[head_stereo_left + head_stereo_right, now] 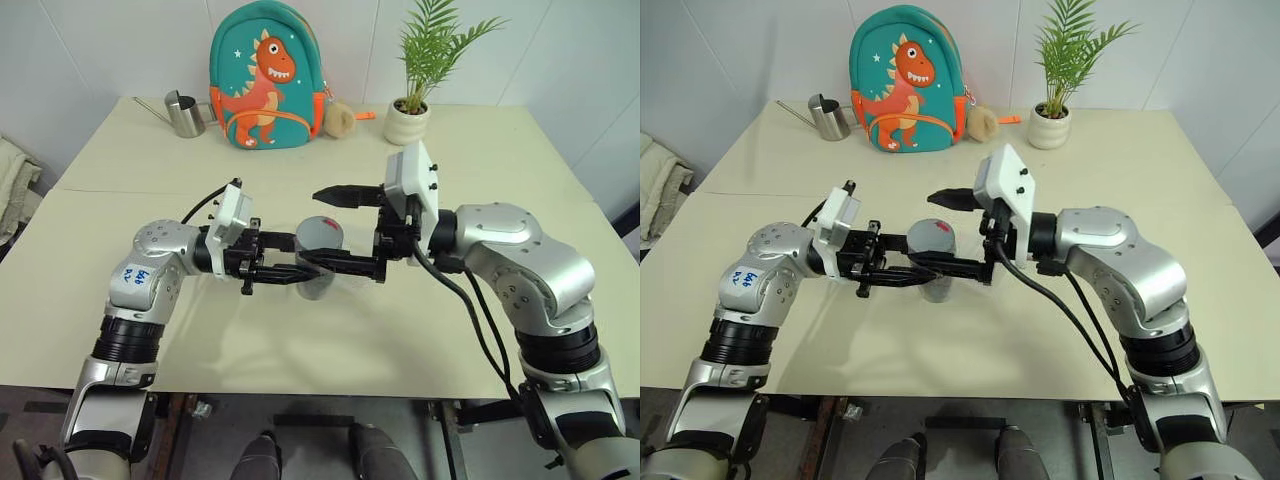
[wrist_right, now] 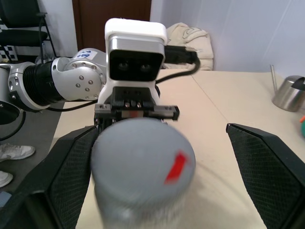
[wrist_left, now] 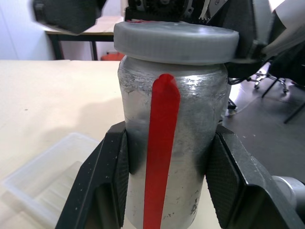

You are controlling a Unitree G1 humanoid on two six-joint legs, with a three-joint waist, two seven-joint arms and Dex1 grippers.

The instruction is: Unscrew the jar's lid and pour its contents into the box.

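Gripped between the left gripper's two black fingers, the jar stands upright with a red stripe down its side; no writing is readable. Its grey lid is on. Left wrist view alone shows the clear box on the tabletop just beside that gripper. Right gripper is spread wide, one finger on each side of the lid.
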